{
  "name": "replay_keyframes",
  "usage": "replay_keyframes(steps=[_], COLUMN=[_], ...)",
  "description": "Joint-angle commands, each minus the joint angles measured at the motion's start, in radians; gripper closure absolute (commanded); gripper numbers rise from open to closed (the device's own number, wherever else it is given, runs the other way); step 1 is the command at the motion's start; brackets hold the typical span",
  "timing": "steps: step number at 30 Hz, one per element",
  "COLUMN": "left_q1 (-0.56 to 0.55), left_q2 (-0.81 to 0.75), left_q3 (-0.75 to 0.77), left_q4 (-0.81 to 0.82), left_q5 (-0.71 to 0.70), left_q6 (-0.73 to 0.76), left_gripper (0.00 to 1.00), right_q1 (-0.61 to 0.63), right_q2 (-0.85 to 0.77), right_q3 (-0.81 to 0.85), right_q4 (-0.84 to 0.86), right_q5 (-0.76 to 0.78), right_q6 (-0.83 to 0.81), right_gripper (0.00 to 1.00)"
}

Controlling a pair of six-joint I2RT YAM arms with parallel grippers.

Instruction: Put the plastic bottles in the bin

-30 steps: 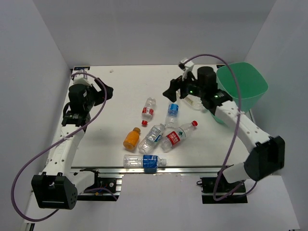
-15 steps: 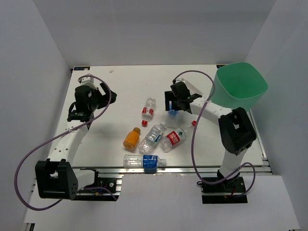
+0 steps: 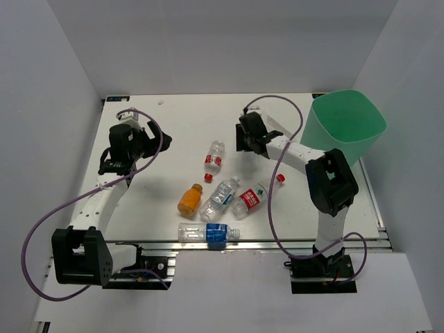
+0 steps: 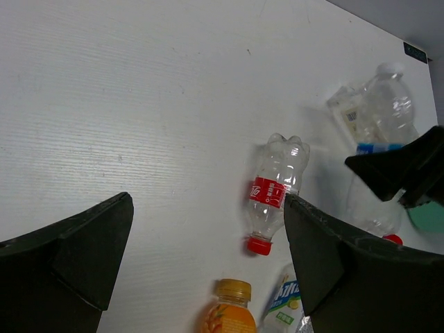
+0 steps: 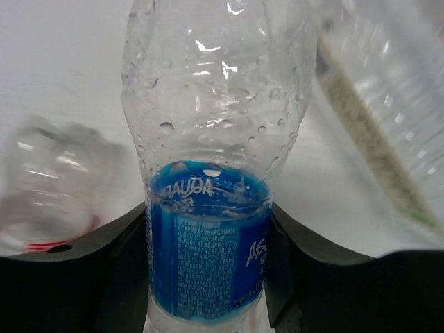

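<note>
**Top view.** The bin (image 3: 343, 128) stands at the far right of the worktop (image 3: 180, 118). Five bottles lie loose near the middle:
- a red-labelled bottle (image 3: 215, 157);
- an orange bottle (image 3: 190, 200);
- a pale-labelled bottle (image 3: 220, 196), just beside the orange one;
- a second red-labelled bottle (image 3: 251, 198), touching the pale-labelled bottle;
- a flat blue-labelled bottle (image 3: 208, 233) at the near edge.

The left gripper (image 3: 156, 137) is at the left side, well apart from every bottle. The right gripper (image 3: 244, 137) is beyond the group, between it and the bin. What it carries cannot be told from this view.

**Left wrist view.** The left gripper (image 4: 208, 201) has its jaws spread wide with nothing between them, only bare worktop. Ahead lie the red-labelled bottle (image 4: 274, 191) and the capped end of the orange bottle (image 4: 225, 312). Further off, the right gripper (image 4: 402, 170) is closed around a gripped blue-labelled bottle (image 4: 388, 111). A squarish clear bottle (image 4: 350, 114) lies just beside it. A sliver of the bin (image 4: 430, 216) shows at the right edge.

**Right wrist view.** The right gripper (image 5: 208, 270) has its jaws pressed against both sides of the gripped blue-labelled bottle (image 5: 208, 208), at the label. Whether this bottle rests on the worktop cannot be told. The squarish clear bottle (image 5: 374, 125) lies just to its right. The blurred bottle to its left cannot be identified. No bottle is visible inside the bin.
</note>
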Motion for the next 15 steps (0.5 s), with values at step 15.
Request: replay_keyframes(steps=[15], left_q1=[0.001], left_q2=[-0.077], left_q3=[-0.058], left_q4=[0.033], left_q5=[0.097], left_q6=[0.066], left_gripper=[0.02], right_q1=[-0.352], right_q2=[-0.607], right_q3=[0.166], right_q4=[0.092], right_q5=[0.033], right_q6=[-0.397], right_gripper=[0.68])
